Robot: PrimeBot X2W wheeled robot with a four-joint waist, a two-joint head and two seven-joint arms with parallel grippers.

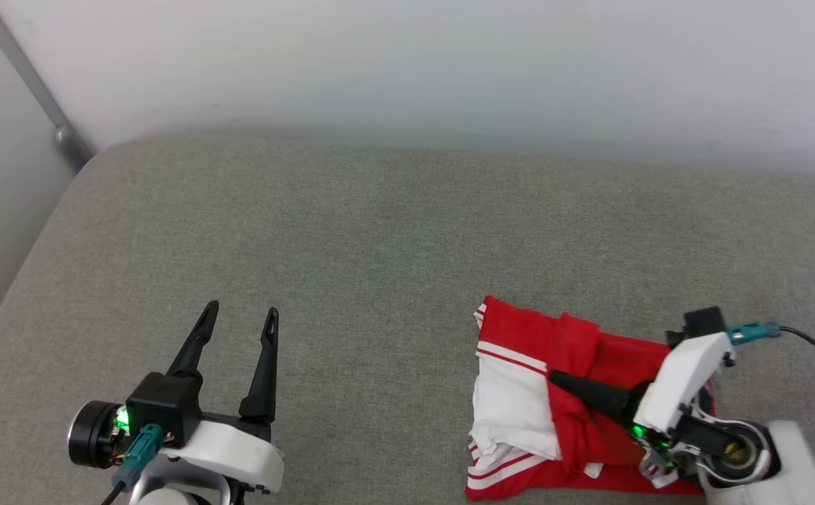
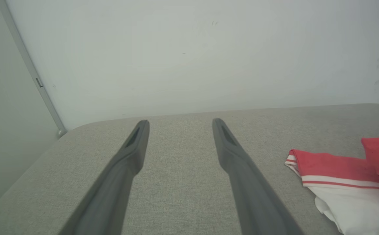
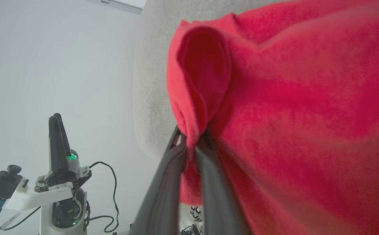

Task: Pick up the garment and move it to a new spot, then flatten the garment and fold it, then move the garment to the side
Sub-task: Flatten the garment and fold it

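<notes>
Head view: the garment [image 1: 576, 347] lies bunched and partly folded at the near right of the grey fabric-covered surface [image 1: 379, 231], with its white sleeve panel and striped trim toward the view's left. The right gripper [image 1: 555, 379] reaches across it, fingers closed and pointing left over the red cloth. The left gripper [image 1: 241, 308] hovers well apart at the near left, fingers spread wide and holding nothing. Left wrist view: beyond the left gripper [image 2: 180, 121] I see bare fabric, and the garment [image 2: 333, 163] sits off to the right, so the right arm is clearly nearer. Right wrist view: this shows what the head view hides, the right gripper [image 3: 191, 143] pinching a rolled fold of the garment [image 3: 290, 107] between its fingers. I judge that the coming move depends on that pinch. I cannot fix the bundle's long axis.
</notes>
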